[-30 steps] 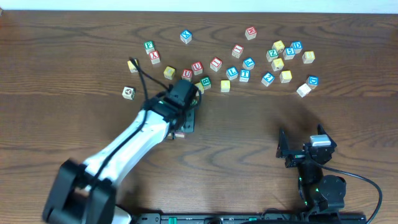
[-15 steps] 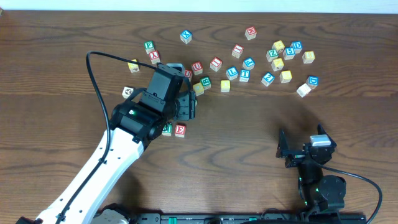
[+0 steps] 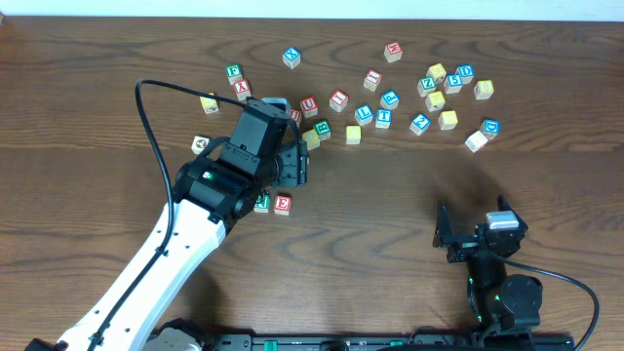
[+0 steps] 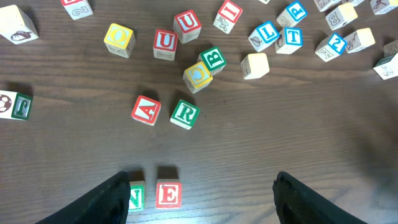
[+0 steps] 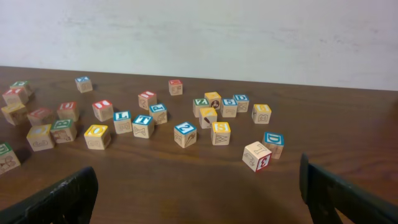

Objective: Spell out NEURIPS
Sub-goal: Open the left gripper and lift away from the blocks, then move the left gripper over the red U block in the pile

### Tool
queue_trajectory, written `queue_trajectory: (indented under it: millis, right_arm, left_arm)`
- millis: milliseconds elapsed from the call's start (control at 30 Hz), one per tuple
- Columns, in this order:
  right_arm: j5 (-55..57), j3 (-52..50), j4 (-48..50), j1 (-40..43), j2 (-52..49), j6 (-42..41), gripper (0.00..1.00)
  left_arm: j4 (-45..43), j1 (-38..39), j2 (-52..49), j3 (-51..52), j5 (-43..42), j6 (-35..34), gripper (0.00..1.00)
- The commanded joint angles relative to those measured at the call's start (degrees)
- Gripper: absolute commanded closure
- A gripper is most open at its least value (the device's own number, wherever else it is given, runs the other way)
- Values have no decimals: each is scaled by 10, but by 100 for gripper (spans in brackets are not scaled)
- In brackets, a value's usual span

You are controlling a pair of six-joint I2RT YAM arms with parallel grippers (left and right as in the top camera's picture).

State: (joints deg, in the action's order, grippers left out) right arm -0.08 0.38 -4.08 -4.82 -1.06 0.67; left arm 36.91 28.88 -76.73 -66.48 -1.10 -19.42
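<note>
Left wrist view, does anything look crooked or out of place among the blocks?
Nothing is damaged or spilled. The N cube and E cube sit level, side by side. The only oddity is a yellow cube sitting skewed, pressed against the green B cube.

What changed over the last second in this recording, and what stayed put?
The left gripper opened and let go of the red E cube, which now sits just beside the green N cube, on its right. The gripper then drew up off it and still hovers over the two cubes. The right gripper stayed open and parked, and the loose cubes in view did not shift.
</note>
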Motion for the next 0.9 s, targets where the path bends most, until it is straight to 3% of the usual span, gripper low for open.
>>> queue_trajectory:
  millis: [0, 267, 433, 867]
  right_arm:
    - [-1, -1, -2, 3, -1, -4, 1]
    - [-1, -1, -2, 3, -1, -4, 1]
    - [-1, -1, -2, 3, -1, -4, 1]
    - [-1, -1, -2, 3, -1, -4, 1]
  left_arm:
    - [-2, -3, -5, -15, 7, 9, 24]
    - [54, -3, -73, -118, 7, 10, 21]
    - [98, -3, -166, -224, 7, 10, 16]
    - [187, -30, -412, -485, 1, 10, 16]
